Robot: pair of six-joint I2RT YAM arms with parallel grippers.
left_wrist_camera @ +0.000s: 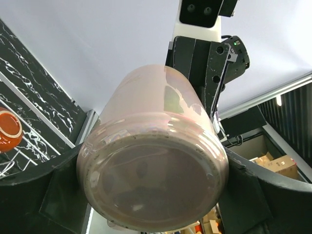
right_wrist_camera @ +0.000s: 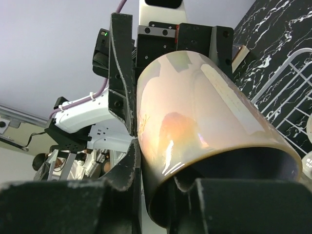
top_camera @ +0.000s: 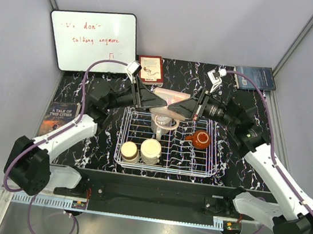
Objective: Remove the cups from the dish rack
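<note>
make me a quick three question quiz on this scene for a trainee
1. True or false: the pinkish cup sits in the dish rack.
2. How many cups stand in the dish rack? A two, B four, C six.
3. Fill in: the one cup in the rack with a handle pointing left is the ___ cup.

Key
1. False: the left end effector and right end effector hold it in the air between them.
2. B
3. The reddish-brown cup.
</note>
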